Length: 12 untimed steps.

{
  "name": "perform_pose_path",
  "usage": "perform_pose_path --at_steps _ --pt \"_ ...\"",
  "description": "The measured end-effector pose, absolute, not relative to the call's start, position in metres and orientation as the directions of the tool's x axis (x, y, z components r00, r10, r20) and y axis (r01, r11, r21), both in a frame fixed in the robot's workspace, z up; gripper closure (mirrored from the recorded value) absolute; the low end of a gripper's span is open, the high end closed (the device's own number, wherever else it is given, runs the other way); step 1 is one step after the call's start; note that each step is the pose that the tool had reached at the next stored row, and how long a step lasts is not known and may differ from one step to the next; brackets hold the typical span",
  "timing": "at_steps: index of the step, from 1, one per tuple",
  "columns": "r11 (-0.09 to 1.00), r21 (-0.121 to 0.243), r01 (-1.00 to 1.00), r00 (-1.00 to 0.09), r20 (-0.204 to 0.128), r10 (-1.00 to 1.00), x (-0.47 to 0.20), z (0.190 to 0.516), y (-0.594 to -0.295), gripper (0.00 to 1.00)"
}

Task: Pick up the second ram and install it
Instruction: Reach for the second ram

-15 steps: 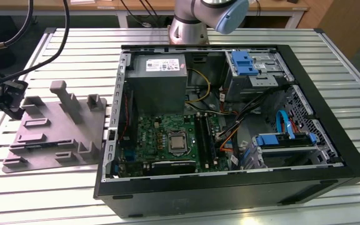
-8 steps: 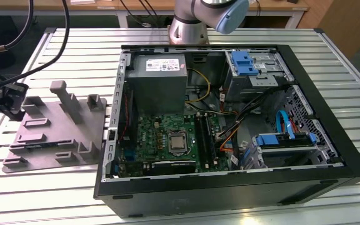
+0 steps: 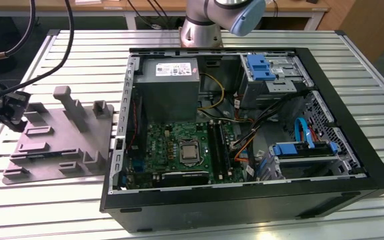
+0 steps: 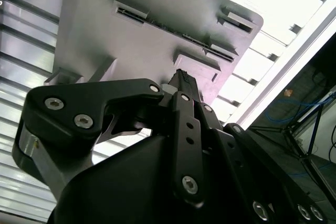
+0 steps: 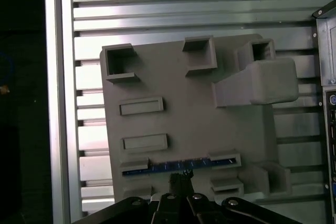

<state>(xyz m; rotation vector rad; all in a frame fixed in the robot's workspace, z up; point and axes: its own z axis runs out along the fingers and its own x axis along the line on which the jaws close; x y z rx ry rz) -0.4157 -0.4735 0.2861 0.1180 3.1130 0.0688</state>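
hand (image 5: 180,181) near second ram (image 5: 157,167); ram lies slotted in grey fixture plate (image 5: 199,124)

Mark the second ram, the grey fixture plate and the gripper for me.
second ram (image 5: 163,168): first wrist view, middle of its bluish upper edge.
grey fixture plate (image 5: 194,114): first wrist view, bare flat middle.
gripper (image 5: 181,181): first wrist view, its dark tip.
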Motion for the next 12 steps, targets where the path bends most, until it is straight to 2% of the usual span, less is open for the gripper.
perform_pose_path --at_steps 12 --pt "0.996 0.045 0.075 -0.997 -0.024 0.076 -0.415 0.274 -0.479 0.89"
